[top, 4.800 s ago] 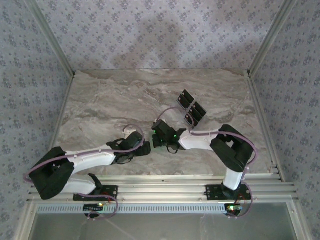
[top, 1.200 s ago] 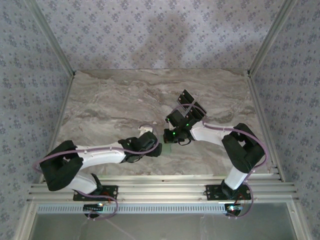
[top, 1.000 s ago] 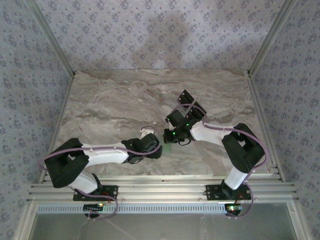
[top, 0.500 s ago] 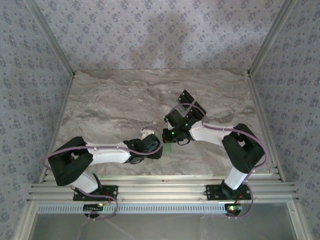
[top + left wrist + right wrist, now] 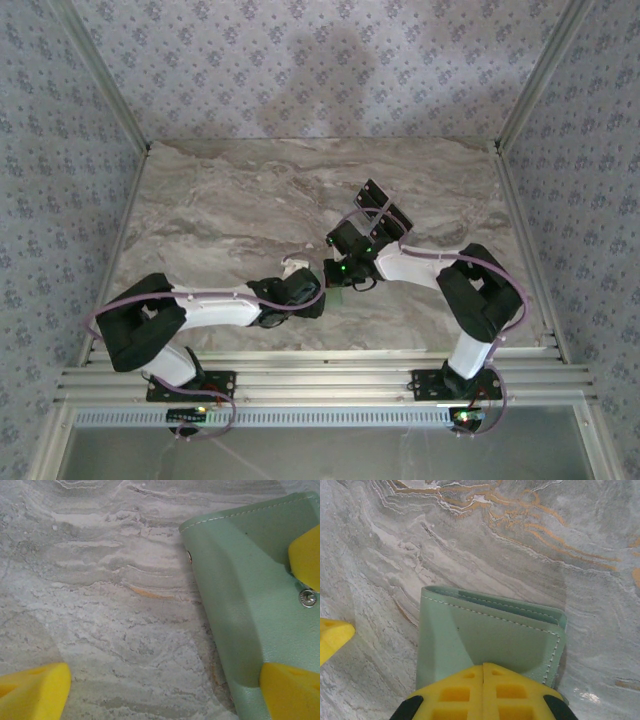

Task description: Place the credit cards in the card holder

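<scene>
The pale green card holder (image 5: 490, 630) lies flat on the marble table; a sliver of the card holder (image 5: 334, 292) shows between the two grippers. My right gripper (image 5: 484, 669) is shut, its yellow tips together on top of the holder. My left gripper (image 5: 160, 692) is open just left of the card holder (image 5: 245, 605), with the right fingertip (image 5: 290, 690) over its near corner and the other on bare table. The dark credit cards (image 5: 383, 206) lie behind the right gripper (image 5: 339, 270), partly covered by that arm. The left gripper (image 5: 310, 294) sits close beside it.
The marble table (image 5: 220, 210) has open surface to the left and at the back. Patterned walls and metal frame posts enclose it. A metal rail (image 5: 320, 375) runs along the near edge by the arm bases.
The left arm has reached rightward until its gripper sits at the holder. The right gripper has edged slightly right and stays shut on top of the holder.
</scene>
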`<state>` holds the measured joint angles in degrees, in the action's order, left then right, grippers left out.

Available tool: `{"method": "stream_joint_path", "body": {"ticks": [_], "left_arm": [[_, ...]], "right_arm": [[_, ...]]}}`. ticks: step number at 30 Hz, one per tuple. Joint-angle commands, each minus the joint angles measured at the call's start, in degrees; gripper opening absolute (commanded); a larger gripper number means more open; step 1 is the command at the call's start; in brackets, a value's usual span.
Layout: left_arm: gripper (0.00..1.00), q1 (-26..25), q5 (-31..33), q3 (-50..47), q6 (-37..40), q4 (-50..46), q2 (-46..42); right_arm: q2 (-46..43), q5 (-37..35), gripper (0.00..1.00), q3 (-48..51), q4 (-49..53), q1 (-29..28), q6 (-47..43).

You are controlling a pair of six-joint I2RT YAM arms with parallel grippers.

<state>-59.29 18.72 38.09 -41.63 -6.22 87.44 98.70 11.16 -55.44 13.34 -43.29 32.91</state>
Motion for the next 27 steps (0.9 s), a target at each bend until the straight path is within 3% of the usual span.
{"method": "stream_joint_path", "body": {"ticks": [1, 14, 27], "left_arm": [[0.97, -0.4, -0.6, 0.1, -0.5, -0.7, 1.6], [0.97, -0.3, -0.8, 0.2, -0.7, -0.5, 2.0], [0.97, -0.4, -1.0, 0.4, -0.6, -0.8, 2.0]], "right_arm": [[1.3, -2.3, 0.0, -0.8, 0.6, -0.1, -1.5], [1.8, -6.1, 0.0, 0.7, 1.1, -1.0, -4.4], [2.9, -12.4, 0.0, 2.6, 1.7, -6.1, -8.2]]}}
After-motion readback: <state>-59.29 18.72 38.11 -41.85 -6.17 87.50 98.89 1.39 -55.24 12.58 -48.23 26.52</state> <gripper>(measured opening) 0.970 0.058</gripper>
